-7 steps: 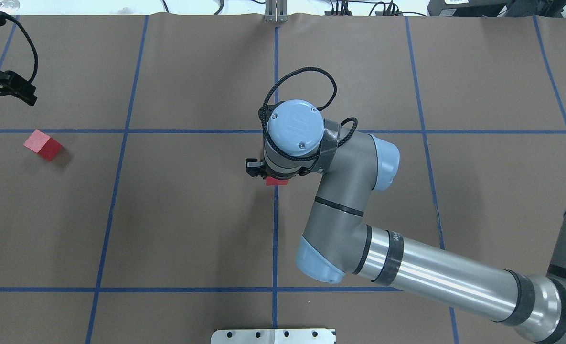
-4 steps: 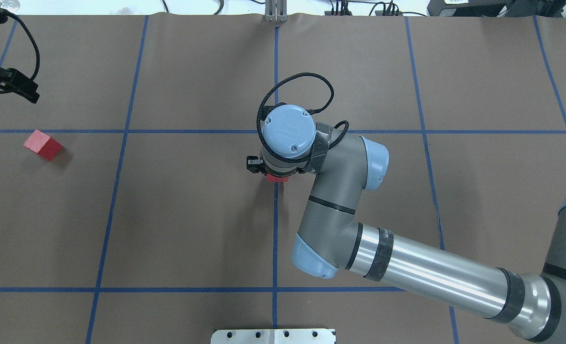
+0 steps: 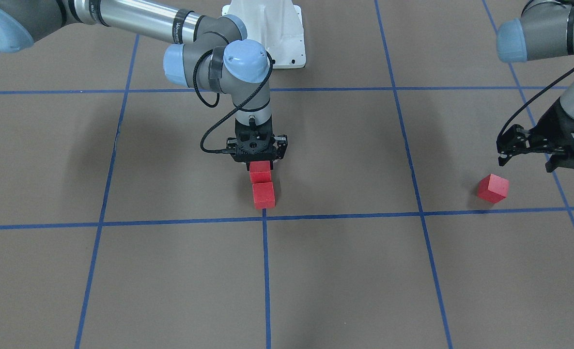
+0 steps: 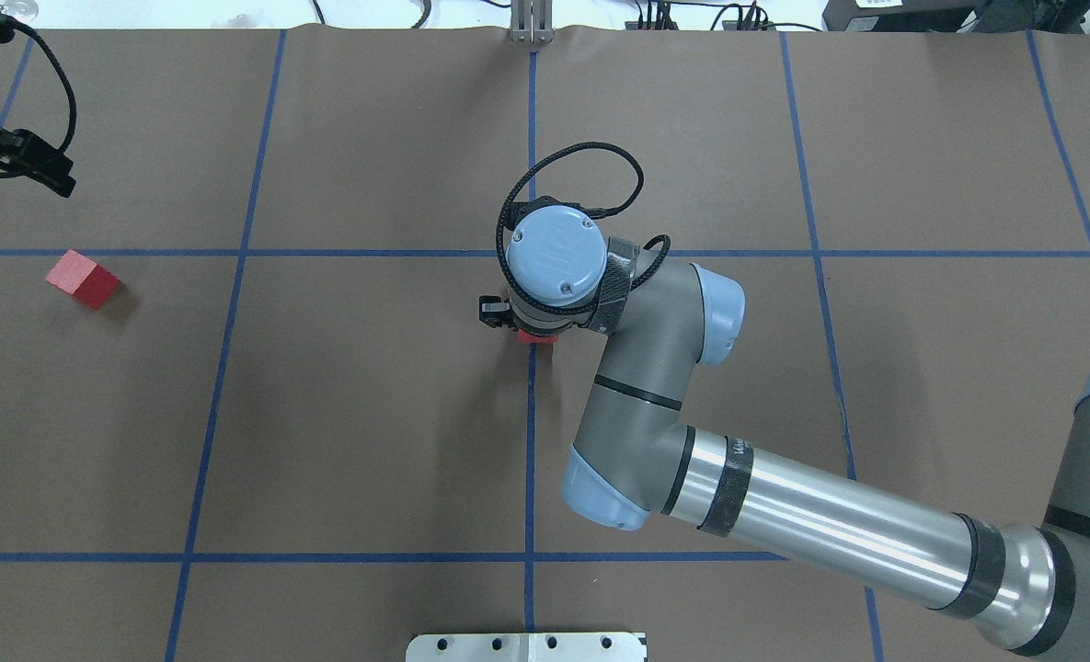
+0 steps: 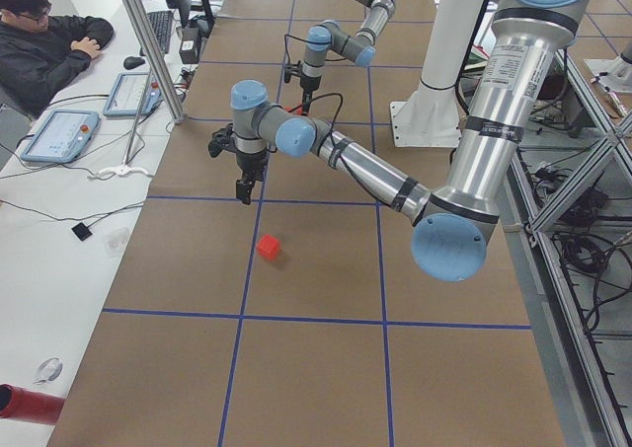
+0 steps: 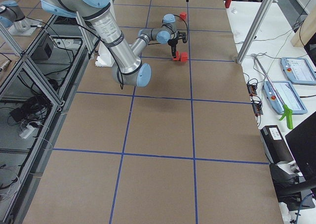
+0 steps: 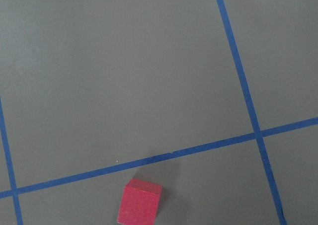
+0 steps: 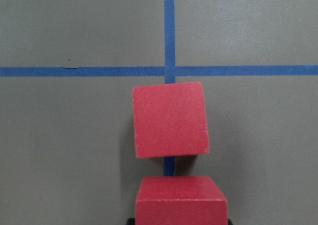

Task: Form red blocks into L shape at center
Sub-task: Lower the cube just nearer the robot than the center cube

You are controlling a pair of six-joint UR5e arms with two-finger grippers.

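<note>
Placed red block [image 8: 170, 119] just beside held block [image 8: 181, 200]; third block [image 3: 493, 188] well apart

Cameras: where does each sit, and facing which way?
Front-facing: across the table, facing the robot; both arms, right gripper gripping the held block.
Overhead: behind the robot, looking down; right arm, left gripper's edge.
Exterior left: robot's-left table end, looking along; left arm nearest.
Exterior right: opposite end; right arm nearest.
Left wrist: down onto the lone block; no body.
Right wrist: down at held block and placed block; gripper barely visible.
Shared: front-facing and left wrist both show the lone block.
</note>
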